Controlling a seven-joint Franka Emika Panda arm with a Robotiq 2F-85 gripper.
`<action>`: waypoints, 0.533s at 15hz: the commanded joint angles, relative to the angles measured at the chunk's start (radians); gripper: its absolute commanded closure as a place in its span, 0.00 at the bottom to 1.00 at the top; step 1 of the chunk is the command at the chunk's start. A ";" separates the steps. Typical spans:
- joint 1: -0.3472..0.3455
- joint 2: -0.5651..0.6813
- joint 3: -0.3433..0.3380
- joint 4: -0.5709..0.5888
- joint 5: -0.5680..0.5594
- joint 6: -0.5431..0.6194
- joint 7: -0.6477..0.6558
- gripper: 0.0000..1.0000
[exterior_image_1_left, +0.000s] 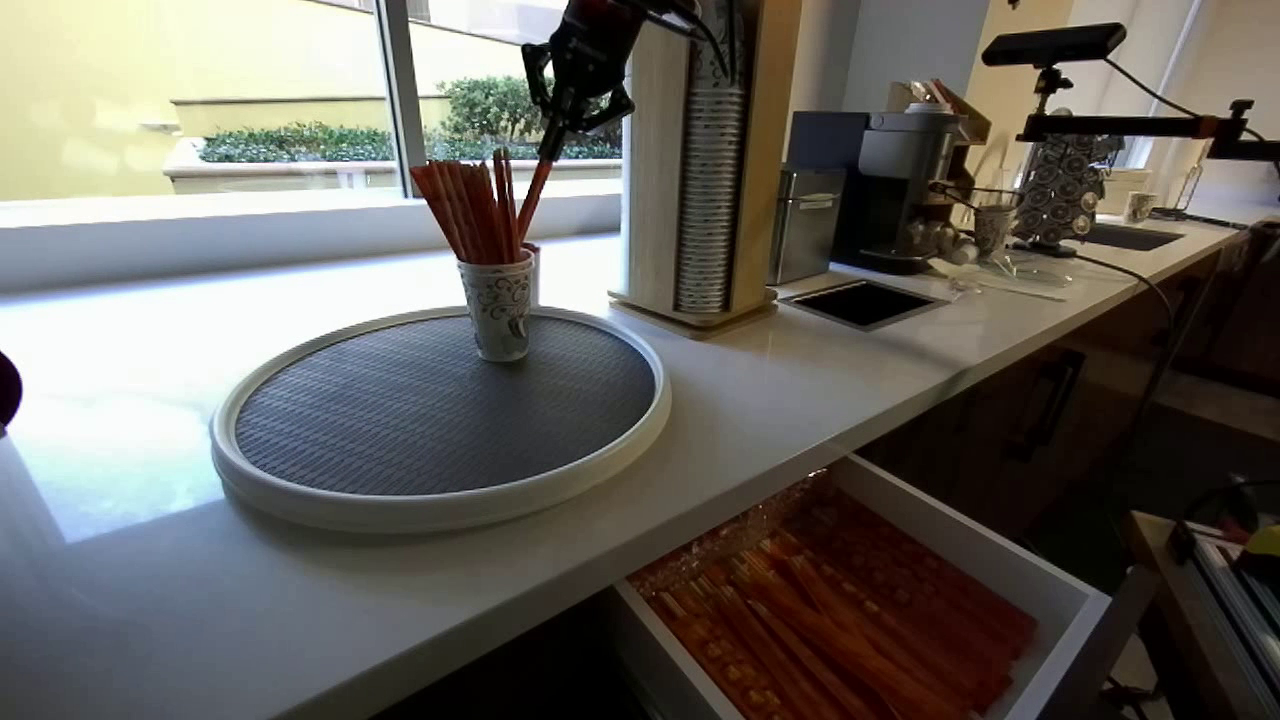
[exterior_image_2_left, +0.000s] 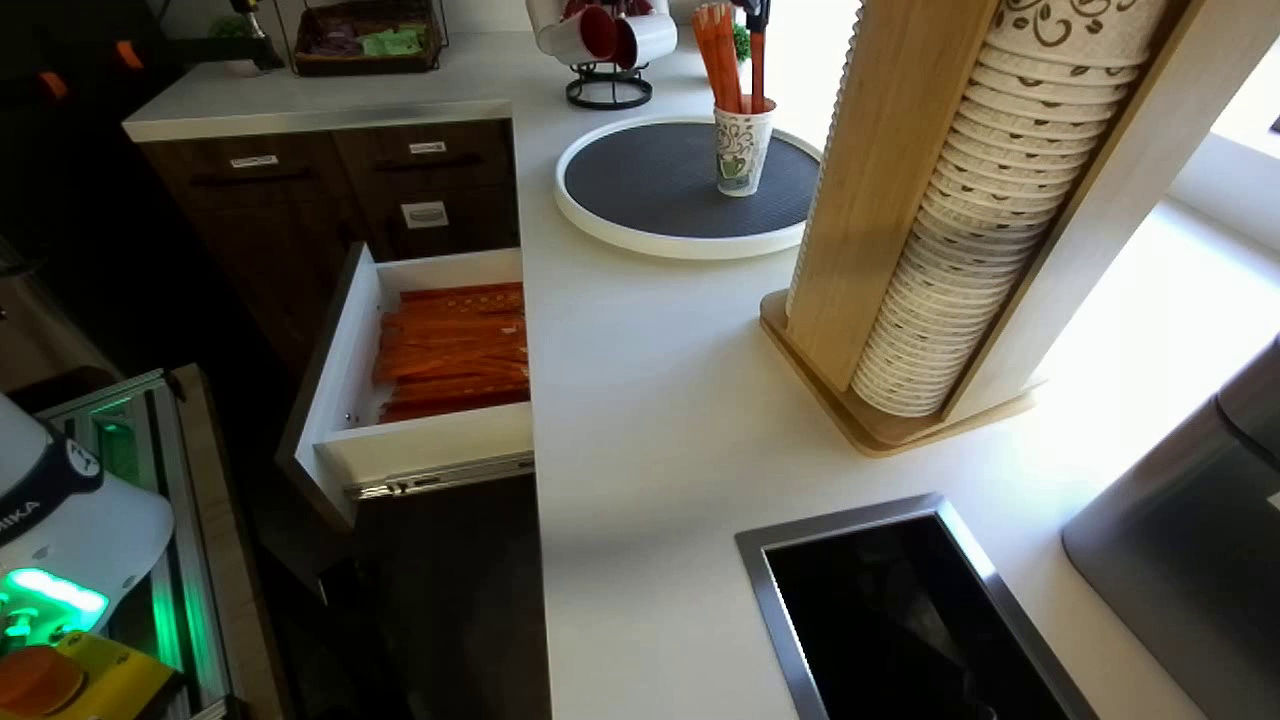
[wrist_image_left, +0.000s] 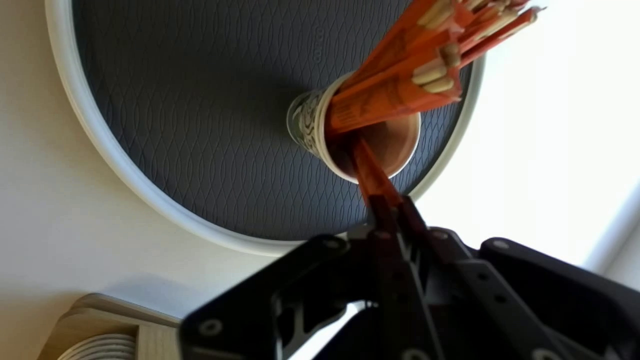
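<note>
– One orange packet (exterior_image_1_left: 533, 200) is pinched at its upper end by the gripper (exterior_image_1_left: 550, 153), correct?

– Confirmed, the jaws are closed on it. In an ext. view it's tilted, top to the right.

– And where's the lower end located?

– Inside the paper cup (exterior_image_1_left: 500, 315), as is shown in the wrist view. Whether the cup's bottom is touched can't be told.

– Other contents?

– A bundle of sleeves (exterior_image_1_left: 462, 212), also orange, is held in it, leaned left; the pinched one is seen just beside, on the right.

– Cup pos.?

– Upright, set on the round tray (exterior_image_1_left: 430, 440), right of centre, toward the far rim.

– Surroundings, pls?

– Right of the tray, a wooden holder (exterior_image_1_left: 655, 200) w/ stacked cups (exterior_image_1_left: 712, 200) is placed on the counter (exterior_image_1_left: 780, 390). Below the near edge, right, a drawer (exterior_image_1_left: 985, 555) is pulled out, w/ more wrapped sticks (exterior_image_1_left: 830, 620) laid inside. In an ext. view, mugs (exterior_image_2_left: 650, 38) are seen beyond the tray's far rim, left of the bundle. Far right, a coffee machine (exterior_image_1_left: 910, 150) is also placed.
</note>
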 joint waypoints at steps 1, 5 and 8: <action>-0.005 0.020 0.003 0.043 0.014 -0.041 0.019 0.98; -0.004 0.010 0.006 0.048 0.013 -0.067 0.023 0.98; -0.003 0.005 0.006 0.057 0.010 -0.089 0.032 0.98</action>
